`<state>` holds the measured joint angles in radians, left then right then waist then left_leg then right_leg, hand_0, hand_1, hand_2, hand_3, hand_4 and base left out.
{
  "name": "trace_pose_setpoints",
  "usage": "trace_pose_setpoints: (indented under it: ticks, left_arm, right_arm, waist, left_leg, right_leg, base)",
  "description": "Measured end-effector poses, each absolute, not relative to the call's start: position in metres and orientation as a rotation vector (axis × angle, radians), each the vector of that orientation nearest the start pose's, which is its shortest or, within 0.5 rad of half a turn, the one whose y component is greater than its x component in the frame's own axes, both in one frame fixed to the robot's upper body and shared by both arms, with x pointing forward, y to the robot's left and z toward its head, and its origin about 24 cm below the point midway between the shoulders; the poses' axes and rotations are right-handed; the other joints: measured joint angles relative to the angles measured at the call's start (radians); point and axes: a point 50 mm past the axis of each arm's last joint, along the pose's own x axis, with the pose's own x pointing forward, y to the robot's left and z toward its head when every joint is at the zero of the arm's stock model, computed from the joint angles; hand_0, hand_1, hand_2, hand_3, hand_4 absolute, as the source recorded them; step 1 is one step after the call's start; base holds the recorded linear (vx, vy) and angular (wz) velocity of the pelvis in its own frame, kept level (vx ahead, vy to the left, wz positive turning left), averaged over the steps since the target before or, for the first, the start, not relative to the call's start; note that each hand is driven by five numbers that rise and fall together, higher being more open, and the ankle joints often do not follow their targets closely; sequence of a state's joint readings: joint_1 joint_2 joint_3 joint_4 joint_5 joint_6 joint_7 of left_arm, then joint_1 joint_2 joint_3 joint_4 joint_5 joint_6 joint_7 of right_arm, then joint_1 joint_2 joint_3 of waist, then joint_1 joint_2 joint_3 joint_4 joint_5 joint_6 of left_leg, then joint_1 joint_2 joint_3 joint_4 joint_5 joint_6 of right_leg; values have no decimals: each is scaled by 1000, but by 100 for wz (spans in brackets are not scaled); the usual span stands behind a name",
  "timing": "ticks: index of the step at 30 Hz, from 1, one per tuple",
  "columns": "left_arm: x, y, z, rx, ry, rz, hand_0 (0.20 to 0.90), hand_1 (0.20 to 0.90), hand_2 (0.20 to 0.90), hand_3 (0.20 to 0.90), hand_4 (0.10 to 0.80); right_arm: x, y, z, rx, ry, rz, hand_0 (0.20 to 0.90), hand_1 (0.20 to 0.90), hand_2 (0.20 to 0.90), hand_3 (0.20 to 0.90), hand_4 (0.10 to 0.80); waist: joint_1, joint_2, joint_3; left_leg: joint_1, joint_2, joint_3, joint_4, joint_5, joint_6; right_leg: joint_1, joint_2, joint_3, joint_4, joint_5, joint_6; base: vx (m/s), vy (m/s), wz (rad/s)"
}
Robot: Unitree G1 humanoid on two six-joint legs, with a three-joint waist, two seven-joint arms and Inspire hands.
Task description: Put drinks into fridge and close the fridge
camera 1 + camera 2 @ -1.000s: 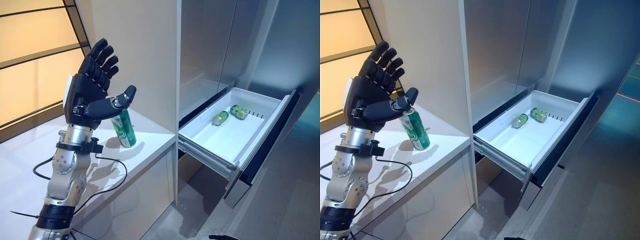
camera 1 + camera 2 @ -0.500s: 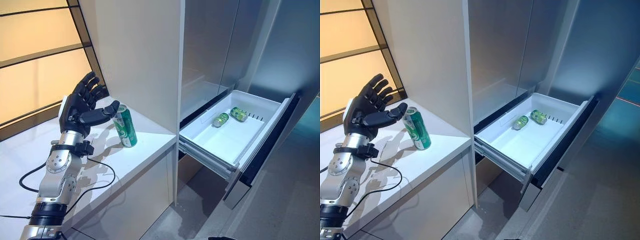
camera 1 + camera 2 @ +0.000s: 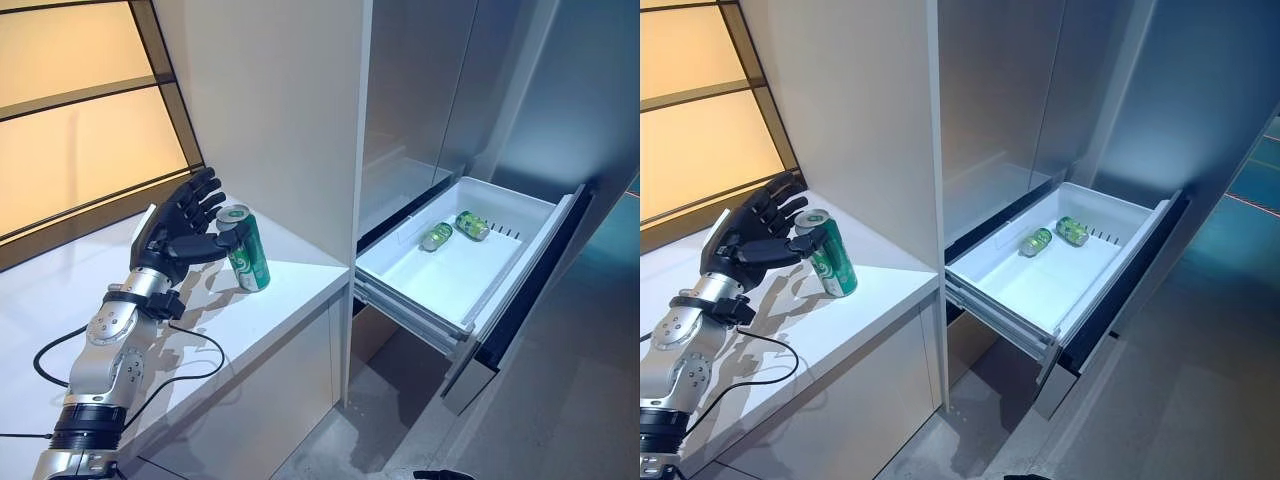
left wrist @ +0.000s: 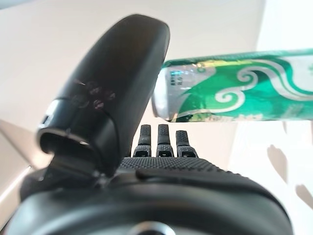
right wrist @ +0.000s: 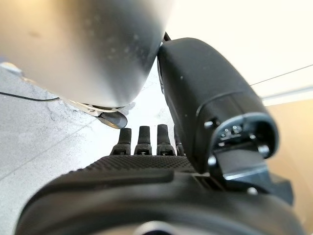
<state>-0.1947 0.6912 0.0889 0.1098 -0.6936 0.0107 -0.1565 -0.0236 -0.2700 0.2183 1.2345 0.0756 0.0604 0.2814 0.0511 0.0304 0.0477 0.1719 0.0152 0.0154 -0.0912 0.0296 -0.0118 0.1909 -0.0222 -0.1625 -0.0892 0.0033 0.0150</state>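
Reaching in from seven o'clock of the head view: left hand (image 3: 178, 232), fingers (image 3: 199, 197) spread and straight, thumb lying toward the green drink can (image 3: 246, 249) without curling round it. Gripping nothing yet, going by the left wrist view, where the can (image 4: 234, 90) is showing past the thumb with a gap of white table between it and the fingers (image 4: 158, 143).

Standing upright on the white table (image 3: 290, 290), just at three o'clock of the hand, near the table's outer corner and beside the tall cabinet panel (image 3: 285, 110): that one can, still waiting to be moved.

Lying on their sides further toward three o'clock, in the far end of the white fridge drawer (image 3: 442, 283): two more green cans (image 3: 437, 237) and (image 3: 472, 225), close together, already stored. Drawer standing pulled well out from the fridge (image 3: 520, 90), so not yet closed.

Showing clearly only in its own wrist view: right hand (image 5: 146, 171), fingers (image 5: 142, 139) straight and apart, holding nothing, hanging idle above the floor.

Judging progress: roughly two drinks in, one remaining on the table. Left to do: closing the fingers round the upright can, carrying it across toward three o'clock into the drawer, then pushing the drawer shut.
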Motion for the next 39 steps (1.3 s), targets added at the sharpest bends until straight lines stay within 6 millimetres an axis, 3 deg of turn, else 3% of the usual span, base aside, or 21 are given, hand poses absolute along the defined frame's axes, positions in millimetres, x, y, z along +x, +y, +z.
trace_pose_setpoints:
  ticks: [24,39]
  left_arm:
    - [285,284,132,0,-134,-67,900,900,900,900,800]
    - [291,308,122,0,-80,74,900,900,900,900,800]
  right_arm:
    - [97,-221,-157,-124,1310,224,900,900,900,900,800]
    - [96,-224,-159,-122,1282,229,900,900,900,900,800]
  waist:
    - [-32,-11,25]
    - [-56,-11,24]
  left_leg:
    - [-1,0,15,0,0,0]
    - [2,5,53,1,-1,0]
  right_leg:
    - [-7,2,14,5,0,0]
    - [-21,5,53,5,10,-2]
  base:
    - [1,1,-1]
    - [26,6,-7]
